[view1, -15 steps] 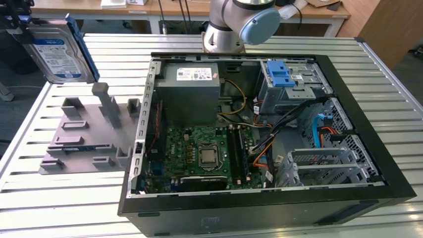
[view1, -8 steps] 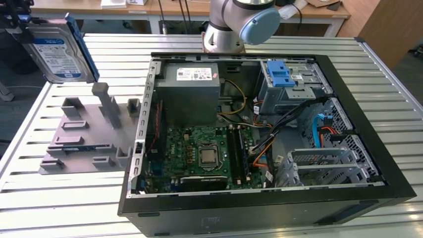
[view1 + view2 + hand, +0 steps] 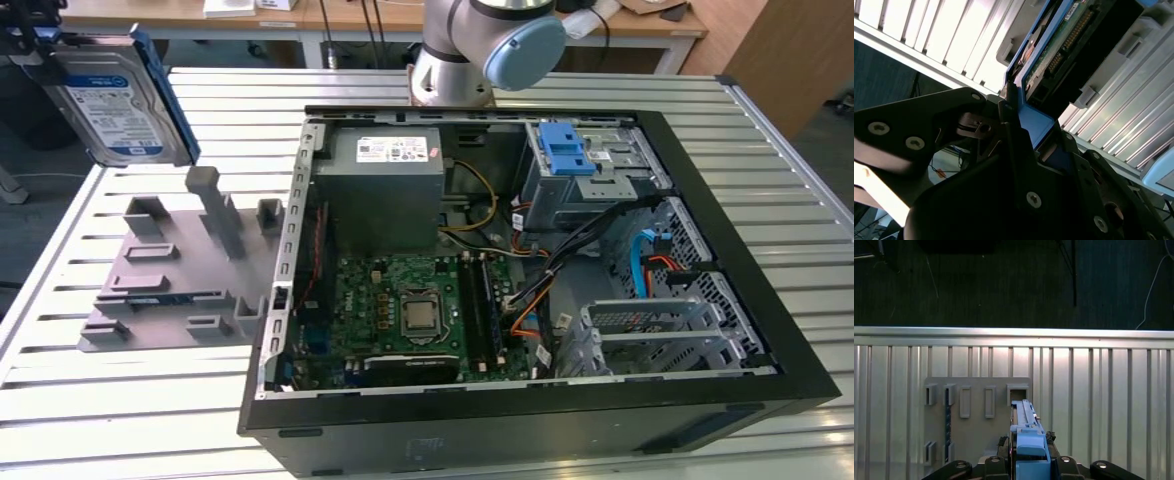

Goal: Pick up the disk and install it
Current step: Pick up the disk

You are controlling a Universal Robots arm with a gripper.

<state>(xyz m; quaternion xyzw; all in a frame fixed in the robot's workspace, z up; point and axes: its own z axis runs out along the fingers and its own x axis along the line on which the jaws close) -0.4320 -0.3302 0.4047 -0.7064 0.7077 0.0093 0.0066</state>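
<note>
The disk (image 3: 114,100), a silver hard drive with a blue-and-white label and a blue bracket, hangs upright in the air at the exterior view's far left, above the table and the grey fixture (image 3: 174,270). My gripper (image 3: 34,40) is shut on its upper end. In the second wrist view the blue bracket (image 3: 1036,122) sits clamped between the black fingers (image 3: 1009,130), with the disk's circuit board (image 3: 1064,45) beyond. In the first wrist view the disk (image 3: 1026,430) is edge-on over the fixture (image 3: 974,425). The disk is well apart from the open computer case (image 3: 694,200).
Inside the case are a grey drive cage with a blue latch (image 3: 574,150), a grey power supply box (image 3: 387,175), a green motherboard (image 3: 414,310) and loose cables (image 3: 534,280). The slatted metal table (image 3: 134,400) ends in an edge (image 3: 1014,331) beyond the fixture. The arm's base (image 3: 454,60) stands behind the case.
</note>
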